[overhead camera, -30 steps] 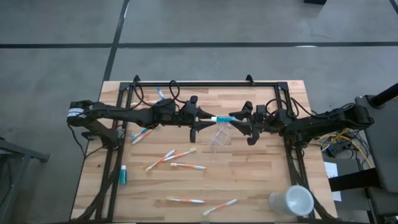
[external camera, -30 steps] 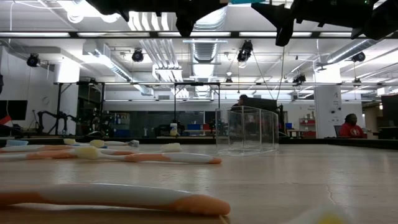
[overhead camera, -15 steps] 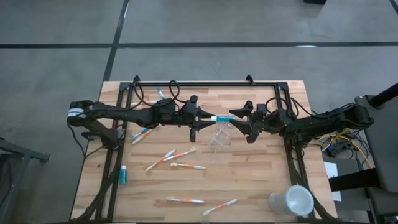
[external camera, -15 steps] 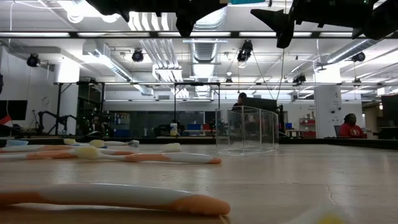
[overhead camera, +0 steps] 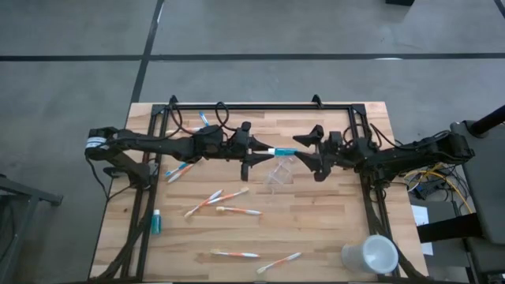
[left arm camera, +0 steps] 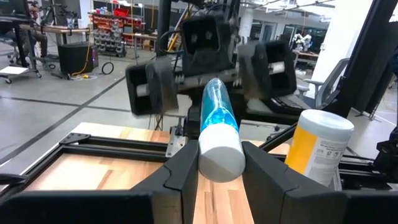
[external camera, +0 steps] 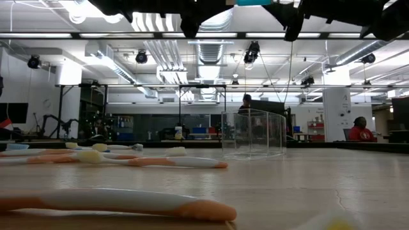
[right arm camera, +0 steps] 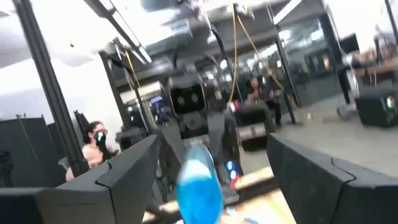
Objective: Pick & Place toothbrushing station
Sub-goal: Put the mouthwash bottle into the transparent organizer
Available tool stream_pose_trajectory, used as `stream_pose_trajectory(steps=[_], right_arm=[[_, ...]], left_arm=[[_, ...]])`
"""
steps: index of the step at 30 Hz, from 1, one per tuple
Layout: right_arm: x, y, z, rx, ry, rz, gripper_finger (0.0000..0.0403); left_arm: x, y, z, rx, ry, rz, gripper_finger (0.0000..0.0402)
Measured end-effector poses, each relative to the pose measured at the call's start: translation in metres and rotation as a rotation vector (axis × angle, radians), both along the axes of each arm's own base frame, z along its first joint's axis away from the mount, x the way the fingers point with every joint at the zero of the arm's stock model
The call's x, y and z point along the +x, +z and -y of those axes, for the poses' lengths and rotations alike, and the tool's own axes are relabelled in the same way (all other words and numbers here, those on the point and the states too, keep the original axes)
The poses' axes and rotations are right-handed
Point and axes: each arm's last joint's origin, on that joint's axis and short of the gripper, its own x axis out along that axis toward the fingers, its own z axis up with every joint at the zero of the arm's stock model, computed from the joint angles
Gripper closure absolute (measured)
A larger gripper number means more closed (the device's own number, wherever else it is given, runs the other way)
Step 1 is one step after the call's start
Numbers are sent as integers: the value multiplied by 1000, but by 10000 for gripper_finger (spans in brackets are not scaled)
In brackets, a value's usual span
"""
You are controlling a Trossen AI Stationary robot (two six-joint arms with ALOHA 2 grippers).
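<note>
A small blue tube [overhead camera: 284, 151] with a white cap is held level in the air over the clear plastic cup [overhead camera: 279, 172], which stands on the table and also shows in the low view [external camera: 254, 133]. My left gripper [overhead camera: 265, 151] is shut on the tube. My right gripper [overhead camera: 311, 151] faces it, open wide. Its fingers stand on either side of the tube's free end [right arm camera: 200, 180] without touching it. Several toothbrushes [overhead camera: 217, 199] lie flat on the table, toward its near and left sides. My left gripper pinches the tube at its white cap end [left arm camera: 219, 160] between its two fingers [left arm camera: 184, 175]. The fingers come level from the table's left and lie along the tube. The tube points level toward the right gripper, lifted clear above the cup.
A larger white canister stands at the near right corner. A second small blue tube [overhead camera: 156, 222] lies near the left edge. Two more toothbrushes [overhead camera: 235, 254] lie near the front edge. A black frame [overhead camera: 260, 105] runs along the table's far edge and sides.
My right gripper has opened wider, its far finger swinging away from the tube's free end. The tube stays level in my left gripper above the cup.
</note>
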Motion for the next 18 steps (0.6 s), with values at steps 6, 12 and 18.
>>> stream_pose_trajectory(steps=[6, 12, 18], right_arm=[[-4, 7, 0, -28, -15, 68, 119], [-6, 9, 0, -28, -15, 79, 110], [-7, 10, 0, -29, -15, 82, 103]], left_arm=[[0, -7, 0, -15, 1, -72, 293], [1, -5, -4, -78, 19, -230, 293], [0, 21, -10, -75, 51, -386, 293]])
